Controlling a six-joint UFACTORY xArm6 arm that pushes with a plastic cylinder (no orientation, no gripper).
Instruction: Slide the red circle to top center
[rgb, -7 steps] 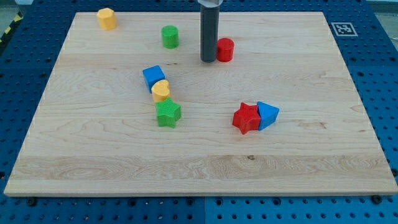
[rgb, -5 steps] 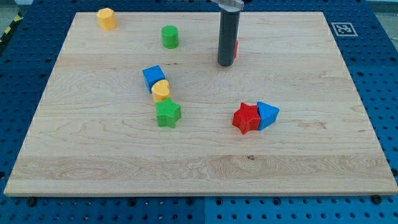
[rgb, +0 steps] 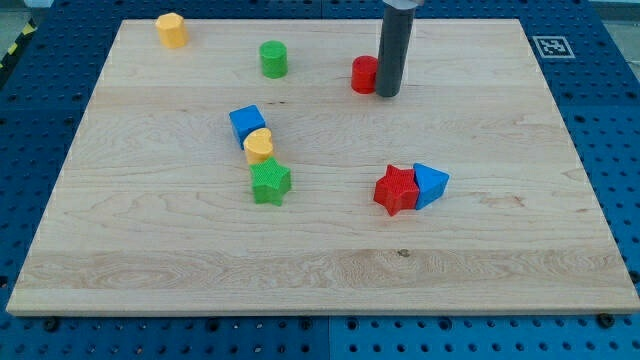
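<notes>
1. Rod end: my tip (rgb: 388, 95) rests on the wooden board (rgb: 480, 250) near the view's top, a little right of centre. The arm ends in this plain rod, so there are no jaws to be apart, together or clamped on anything.
2. The red circle (rgb: 364, 75) sits just to the view's left of my tip, touching the rod or very nearly so; the rod hides its right edge.
3. The green cylinder (rgb: 273, 59) stands farther to the tip's left, well apart from it.
4. The yellow block (rgb: 172, 30) sits far to the tip's upper left, near the board's corner.
5. Below and left of the tip, the blue cube (rgb: 247, 124), yellow heart-like block (rgb: 259, 146) and green star (rgb: 270, 182) form a touching chain.
6. Below and slightly right of the tip, the red star (rgb: 396, 190) touches the blue triangular block (rgb: 431, 185).
</notes>
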